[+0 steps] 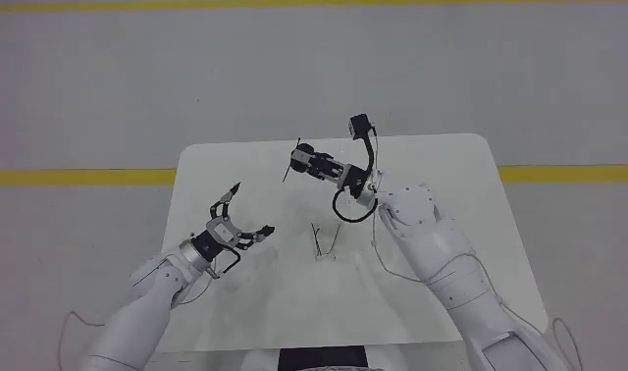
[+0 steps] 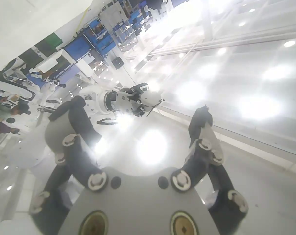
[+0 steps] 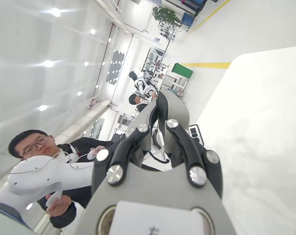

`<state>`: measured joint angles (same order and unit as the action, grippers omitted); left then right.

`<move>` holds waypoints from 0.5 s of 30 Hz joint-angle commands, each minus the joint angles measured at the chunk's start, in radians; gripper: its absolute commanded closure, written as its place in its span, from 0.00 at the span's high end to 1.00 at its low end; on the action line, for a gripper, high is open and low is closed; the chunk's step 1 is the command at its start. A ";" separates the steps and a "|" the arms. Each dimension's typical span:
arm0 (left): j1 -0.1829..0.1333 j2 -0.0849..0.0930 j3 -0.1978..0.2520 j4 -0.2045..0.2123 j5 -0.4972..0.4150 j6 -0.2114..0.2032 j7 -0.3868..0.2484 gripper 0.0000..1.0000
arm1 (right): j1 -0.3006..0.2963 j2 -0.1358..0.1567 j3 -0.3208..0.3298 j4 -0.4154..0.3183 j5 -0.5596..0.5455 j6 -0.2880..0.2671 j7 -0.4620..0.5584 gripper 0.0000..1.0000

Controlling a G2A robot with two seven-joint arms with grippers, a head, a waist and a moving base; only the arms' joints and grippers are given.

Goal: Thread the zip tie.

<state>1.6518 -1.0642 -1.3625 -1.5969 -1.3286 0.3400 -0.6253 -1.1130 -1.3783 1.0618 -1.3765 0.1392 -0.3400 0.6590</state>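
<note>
My right gripper [image 1: 300, 159] hovers over the far middle of the white table [image 1: 442, 175], shut on a thin black zip tie [image 1: 291, 161] that sticks out on both sides of the fingers. In the right wrist view its jaws [image 3: 158, 100] are pressed together. My left gripper [image 1: 253, 210] is nearer the table's left side, open and holding nothing, its black fingers [image 2: 74, 121] spread wide. Beyond it, the left wrist view shows the right gripper [image 2: 144, 103] with the zip tie [image 2: 154, 108] in it.
Several loose black zip ties [image 1: 325, 241] lie on the table between the two arms, toward the front. The table's rounded far corner [image 3: 238, 59] and a yellow floor line [image 1: 88, 177] lie beyond.
</note>
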 commanded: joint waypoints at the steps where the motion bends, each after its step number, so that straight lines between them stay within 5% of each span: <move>1: 0.003 -0.004 0.024 0.006 -0.086 0.000 0.001 1.00 | -0.004 0.006 -0.006 -0.008 -0.085 0.000 -0.028 0.00; 4: 0.000 0.000 0.098 0.016 -0.241 0.000 -0.004 1.00 | -0.025 0.007 -0.004 -0.037 -0.112 0.000 -0.062 0.00; 10: 0.001 -0.028 0.173 0.082 -0.241 0.000 -0.156 1.00 | -0.049 0.011 -0.008 -0.067 -0.138 0.000 -0.082 0.00; 15: -0.019 -0.063 0.176 0.120 -0.241 0.000 -0.202 1.00 | -0.057 0.012 -0.010 -0.074 -0.145 0.000 -0.095 0.00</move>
<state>1.6388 -1.1219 -1.1817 -1.4819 -1.5700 0.3400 -0.8276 -1.1699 -1.3668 1.0514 -1.4500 -0.0053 -0.3400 0.5640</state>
